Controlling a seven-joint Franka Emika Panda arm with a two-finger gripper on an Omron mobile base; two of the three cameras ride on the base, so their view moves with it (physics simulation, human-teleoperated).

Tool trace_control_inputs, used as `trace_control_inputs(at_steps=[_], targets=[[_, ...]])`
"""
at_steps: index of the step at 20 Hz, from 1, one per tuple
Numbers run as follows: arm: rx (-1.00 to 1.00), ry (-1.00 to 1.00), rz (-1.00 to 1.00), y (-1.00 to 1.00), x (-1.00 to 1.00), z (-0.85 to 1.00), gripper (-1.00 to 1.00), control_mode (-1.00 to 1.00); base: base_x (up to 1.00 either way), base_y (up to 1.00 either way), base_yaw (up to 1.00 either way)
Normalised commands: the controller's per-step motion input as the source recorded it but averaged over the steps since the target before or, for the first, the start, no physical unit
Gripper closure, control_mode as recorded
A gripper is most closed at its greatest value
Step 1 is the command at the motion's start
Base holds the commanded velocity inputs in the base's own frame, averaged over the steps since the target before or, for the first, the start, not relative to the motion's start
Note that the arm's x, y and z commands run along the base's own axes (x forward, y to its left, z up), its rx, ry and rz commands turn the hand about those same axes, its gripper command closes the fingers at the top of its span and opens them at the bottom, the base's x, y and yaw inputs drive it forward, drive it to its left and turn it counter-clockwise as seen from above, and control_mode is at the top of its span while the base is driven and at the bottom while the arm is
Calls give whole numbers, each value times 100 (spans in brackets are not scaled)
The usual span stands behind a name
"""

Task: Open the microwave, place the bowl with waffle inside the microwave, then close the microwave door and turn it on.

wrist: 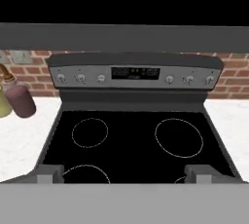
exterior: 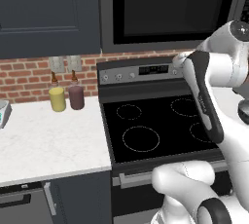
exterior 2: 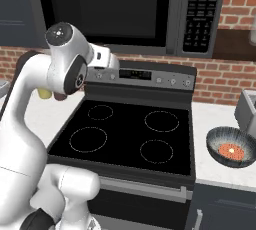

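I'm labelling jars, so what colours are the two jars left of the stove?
The yellow jar stands beside the maroon jar, clearest in the left base view.

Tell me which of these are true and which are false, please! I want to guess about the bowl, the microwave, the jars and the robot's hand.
1. The bowl sits on the counter to the right of the stove. True.
2. The microwave door is open. False: it is shut, above the stove.
3. The waffle lies in the bowl. True.
4. The gripper is holding the bowl. False: its fingers stand wide apart over the stove with nothing between them.
5. The yellow jar and maroon jar stand on the stove. False: they stand on the counter to its left.
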Motion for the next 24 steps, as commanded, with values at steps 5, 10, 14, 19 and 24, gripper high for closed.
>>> trace_control_inputs(at_steps=[5, 10, 14, 19, 24], targets=[[0, -17, -14, -94, -17, 90, -100, -100, 0, 0, 0], [4, -11, -18, -94, -36, 51, -100, -100, 0, 0, 0], [31, -30, -15, -84, -52, 35, -100, -100, 0, 0, 0], [27, -6, -15, -82, 18, 26, -100, -100, 0, 0, 0], [0, 4, -2, -44, 44, 0, -100, -100, 0, 0, 0]])
